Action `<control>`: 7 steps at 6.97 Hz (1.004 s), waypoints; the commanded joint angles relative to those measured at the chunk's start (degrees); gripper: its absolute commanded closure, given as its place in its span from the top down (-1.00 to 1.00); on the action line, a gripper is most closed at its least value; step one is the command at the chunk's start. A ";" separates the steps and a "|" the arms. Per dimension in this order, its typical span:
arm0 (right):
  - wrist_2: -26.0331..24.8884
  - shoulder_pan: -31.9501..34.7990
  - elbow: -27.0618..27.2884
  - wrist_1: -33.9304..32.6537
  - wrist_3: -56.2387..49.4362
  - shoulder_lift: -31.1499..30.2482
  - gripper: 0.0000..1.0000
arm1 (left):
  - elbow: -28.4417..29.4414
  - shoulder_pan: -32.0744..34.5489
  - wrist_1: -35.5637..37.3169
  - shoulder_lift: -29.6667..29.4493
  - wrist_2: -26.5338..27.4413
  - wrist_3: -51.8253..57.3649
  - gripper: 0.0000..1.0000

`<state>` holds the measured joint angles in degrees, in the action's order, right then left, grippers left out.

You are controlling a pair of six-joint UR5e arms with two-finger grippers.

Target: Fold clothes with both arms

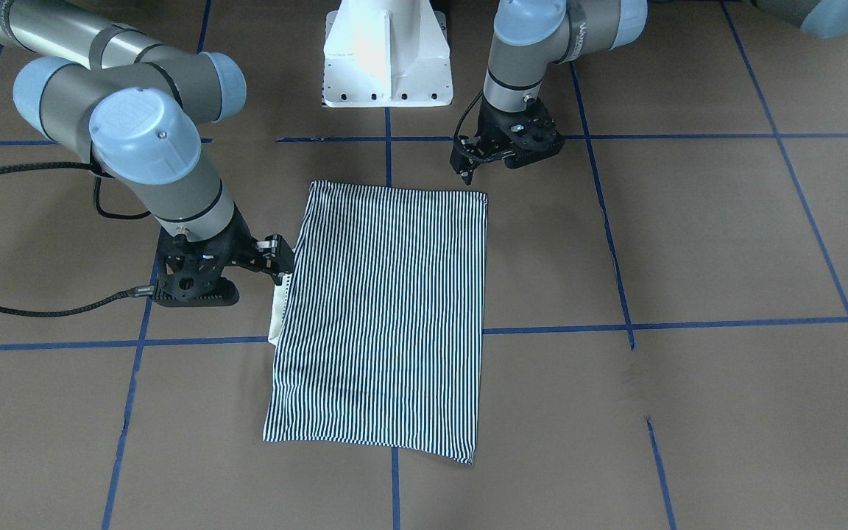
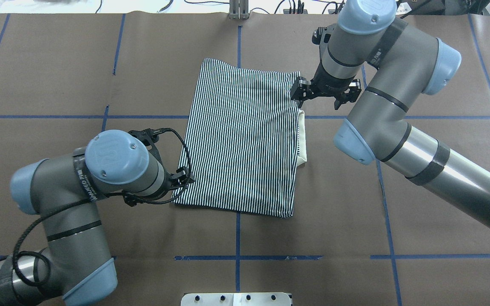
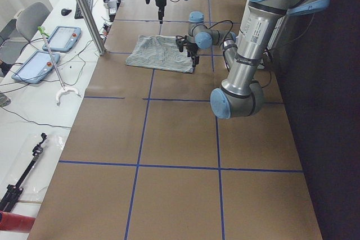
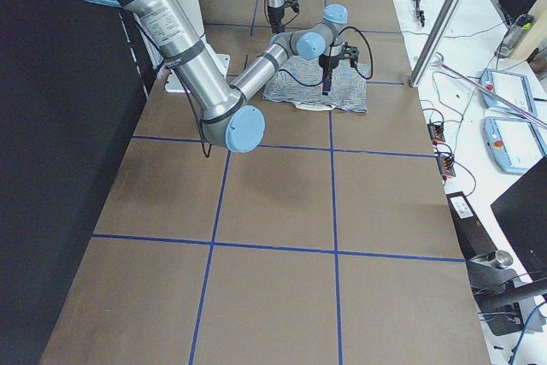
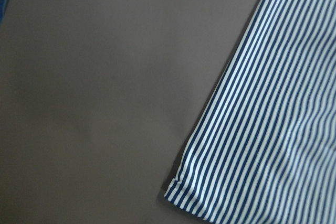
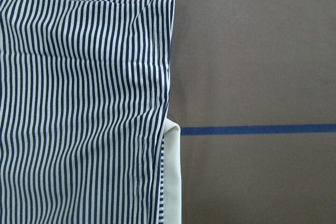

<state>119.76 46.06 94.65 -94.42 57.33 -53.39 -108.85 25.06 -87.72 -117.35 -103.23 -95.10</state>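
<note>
One striped shirt (image 1: 387,309), left fingers (image 1: 465,166) beside corner, right fingers (image 1: 281,260) beside edge, both open

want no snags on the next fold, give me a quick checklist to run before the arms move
1. Polo shirt lies flat as a folded rectangle: ok.
2. Edges tidy: cream collar pokes out past the striped edge: not ok.
3. Left gripper at the shirt's near corner, which lies flat in its wrist view: ok.
4. Right gripper at the collar-side edge, cloth flat in its wrist view: ok.
5. Both grippers open for a grasp: ok.
</note>
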 commanded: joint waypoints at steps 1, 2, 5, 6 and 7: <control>-0.06 -1.14 2.65 -0.06 1.91 -1.63 1.00 | 8.36 -0.62 -7.06 -2.00 2.41 -5.16 0.99; -0.23 -1.15 2.65 -0.06 1.91 -1.37 1.00 | 8.91 -0.62 -7.55 -1.83 2.42 -5.36 0.99; -0.32 -1.32 2.73 -0.06 1.91 -1.45 1.00 | 8.92 -2.28 -7.55 -1.48 2.50 -6.76 0.99; -0.32 -1.32 2.73 -0.06 1.82 -1.45 1.00 | 8.92 -2.38 -7.55 -1.56 2.51 -6.77 0.99; -0.41 -1.32 2.99 -0.06 1.91 -1.54 1.00 | 9.00 -2.38 -7.55 -1.56 2.51 -6.77 0.95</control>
<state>119.43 44.74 97.45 -94.48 59.19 -54.87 -99.93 22.84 -95.26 -118.92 -100.73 -101.81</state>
